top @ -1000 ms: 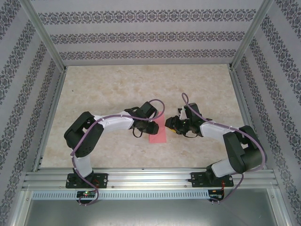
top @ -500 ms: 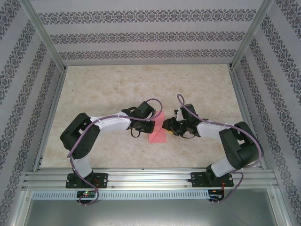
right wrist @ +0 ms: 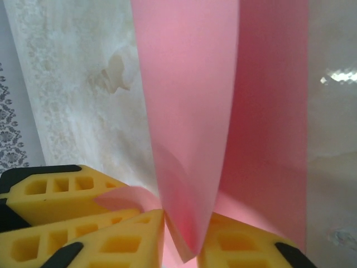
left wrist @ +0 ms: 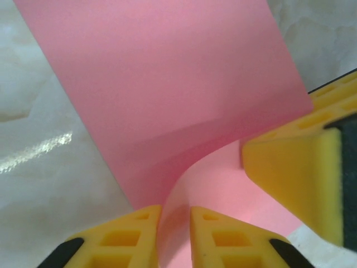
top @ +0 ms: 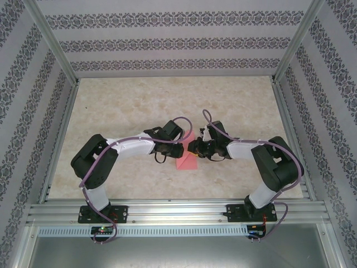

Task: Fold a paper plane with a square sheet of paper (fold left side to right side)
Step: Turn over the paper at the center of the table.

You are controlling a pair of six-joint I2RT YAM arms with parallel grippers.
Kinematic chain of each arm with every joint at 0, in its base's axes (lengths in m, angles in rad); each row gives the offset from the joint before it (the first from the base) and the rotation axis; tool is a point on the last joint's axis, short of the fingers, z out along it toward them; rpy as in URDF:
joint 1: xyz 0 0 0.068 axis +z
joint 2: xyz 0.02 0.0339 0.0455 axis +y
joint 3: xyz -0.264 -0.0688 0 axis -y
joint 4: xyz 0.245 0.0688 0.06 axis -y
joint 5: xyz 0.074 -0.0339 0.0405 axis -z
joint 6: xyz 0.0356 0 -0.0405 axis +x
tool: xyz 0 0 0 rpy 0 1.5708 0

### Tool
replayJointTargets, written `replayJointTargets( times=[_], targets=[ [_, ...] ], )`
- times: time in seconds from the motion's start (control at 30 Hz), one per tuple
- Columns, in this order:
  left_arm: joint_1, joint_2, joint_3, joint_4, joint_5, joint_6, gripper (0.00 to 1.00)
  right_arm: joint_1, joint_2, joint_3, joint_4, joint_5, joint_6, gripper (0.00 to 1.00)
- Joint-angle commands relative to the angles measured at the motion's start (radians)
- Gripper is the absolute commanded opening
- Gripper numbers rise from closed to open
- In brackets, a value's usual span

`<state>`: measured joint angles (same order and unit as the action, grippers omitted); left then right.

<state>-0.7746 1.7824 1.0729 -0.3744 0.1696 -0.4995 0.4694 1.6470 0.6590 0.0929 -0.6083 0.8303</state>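
The pink-red square sheet of paper (top: 187,162) lies mid-table, its far part lifted between both grippers. My left gripper (top: 183,149) reaches it from the left. In the left wrist view a raised flap of the paper (left wrist: 167,84) curls up through the narrow gap of that gripper (left wrist: 175,211), whose jaws stand slightly apart, not pinching. My right gripper (top: 193,148) comes from the right; one of its fingers (left wrist: 290,173) shows beside the flap. In the right wrist view a doubled curl of paper (right wrist: 189,111) fills the right gripper (right wrist: 181,216), which is closing on it. No paper plane is in view.
The marbled tabletop (top: 167,100) is bordered by metal posts and patterned walls. A rail with both arm bases (top: 178,212) runs along the near edge. The two grippers sit almost touching over the paper, the left fingers (right wrist: 61,192) close beside the right ones.
The right arm has swung left to the paper and narrowed its jaws onto the flap. The left jaws pinched tight, then eased apart slightly. The paper's far part rose.
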Motion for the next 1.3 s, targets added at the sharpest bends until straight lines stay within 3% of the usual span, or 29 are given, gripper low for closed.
replayJointTargets(
  times=[0.0,0.07,0.13,0.27,0.53,0.7,0.93,1.13,1.27],
  targets=[
    [0.031,-0.083,-0.052,0.062,-0.021,-0.030,0.24,0.009,0.012,0.019,0.041,-0.021,0.001,0.18],
    [0.050,-0.124,-0.080,0.077,-0.011,-0.044,0.27,0.008,0.005,0.019,0.042,-0.019,-0.010,0.12],
    [0.068,-0.166,-0.104,0.080,-0.002,-0.057,0.39,0.003,-0.009,0.023,0.040,-0.024,-0.023,0.07],
    [0.097,-0.272,-0.171,0.113,0.029,-0.088,0.53,-0.008,-0.057,0.038,0.017,-0.031,-0.067,0.03],
    [0.189,-0.590,-0.350,0.260,0.110,-0.249,0.99,-0.082,-0.251,0.069,-0.003,-0.116,-0.134,0.02],
    [0.225,-0.707,-0.419,0.481,0.257,-0.399,1.00,-0.117,-0.385,0.121,0.006,-0.180,-0.113,0.03],
    [0.219,-0.645,-0.414,0.847,0.463,-0.623,0.99,-0.075,-0.450,0.218,0.037,-0.209,-0.035,0.05],
    [0.189,-0.619,-0.373,0.899,0.501,-0.655,0.91,-0.012,-0.460,0.256,0.083,-0.197,0.009,0.06],
    [0.176,-0.614,-0.367,0.913,0.507,-0.668,0.75,0.000,-0.461,0.258,0.117,-0.199,0.038,0.06]
  ],
)
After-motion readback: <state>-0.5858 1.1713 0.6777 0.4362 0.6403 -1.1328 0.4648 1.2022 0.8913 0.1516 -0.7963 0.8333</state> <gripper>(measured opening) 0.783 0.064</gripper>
